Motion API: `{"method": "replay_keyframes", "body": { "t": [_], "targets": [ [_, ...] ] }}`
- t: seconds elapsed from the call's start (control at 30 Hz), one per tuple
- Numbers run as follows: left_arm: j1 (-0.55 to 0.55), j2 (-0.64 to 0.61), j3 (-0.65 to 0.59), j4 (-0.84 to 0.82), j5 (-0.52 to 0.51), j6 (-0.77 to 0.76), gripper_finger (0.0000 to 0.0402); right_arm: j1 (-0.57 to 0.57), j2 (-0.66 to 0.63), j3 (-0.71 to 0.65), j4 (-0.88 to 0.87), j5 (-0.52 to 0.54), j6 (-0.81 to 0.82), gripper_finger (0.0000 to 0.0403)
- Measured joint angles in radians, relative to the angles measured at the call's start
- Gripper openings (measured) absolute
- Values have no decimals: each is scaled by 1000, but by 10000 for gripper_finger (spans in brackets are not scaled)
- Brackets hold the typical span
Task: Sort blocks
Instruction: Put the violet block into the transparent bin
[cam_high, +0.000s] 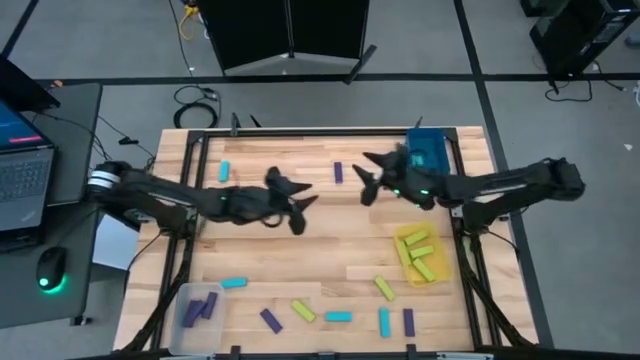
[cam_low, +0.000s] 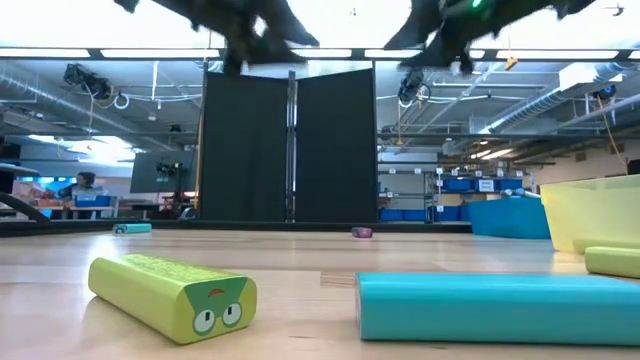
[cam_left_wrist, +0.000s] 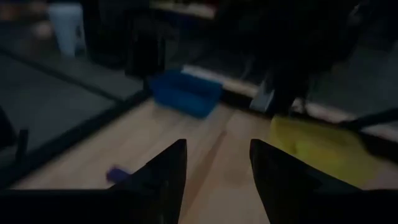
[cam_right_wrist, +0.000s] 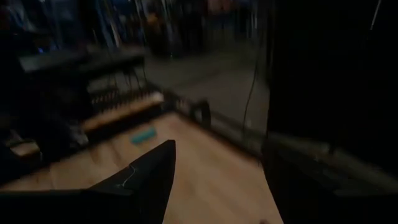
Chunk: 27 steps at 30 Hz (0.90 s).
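Small bars lie flat and scattered on the wooden table: a cyan block (cam_high: 224, 172) and a purple block (cam_high: 339, 172) toward the far side, and several purple, cyan and yellow-green ones along the near edge, among them a yellow-green block (cam_low: 170, 290) and a cyan block (cam_low: 490, 305). My left gripper (cam_high: 297, 207) hovers open over the table's middle, holding nothing. My right gripper (cam_high: 368, 178) hovers open just right of the far purple block, also holding nothing. The left wrist view shows a purple block (cam_left_wrist: 118, 174) beyond the open left gripper (cam_left_wrist: 217, 174). The right wrist view shows a cyan block (cam_right_wrist: 143, 135) past the open right gripper (cam_right_wrist: 217, 186).
A blue tray (cam_high: 428, 150) sits at the far right. A yellow tray (cam_high: 405, 240) on the right holds yellow-green blocks. A clear tray (cam_high: 180, 295) at the near left holds purple blocks. Black frame rails run along the table edges. A laptop and a mouse lie off the table's left side.
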Motion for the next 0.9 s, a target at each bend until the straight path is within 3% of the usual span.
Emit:
{"method": "replay_keyframes", "body": {
  "t": [0.33,0.57,0.9],
  "targets": [
    [-97,-293,-51,-106,-116,131,183,-193,269,1,-49,-242,215,246],
    [-179,-423,-50,-270,-284,124,183,-235,422,102,-215,-253,248,246],
    [-288,-445,-50,-357,-420,60,183,-246,626,310,-394,-215,285,271]
  ]
}}
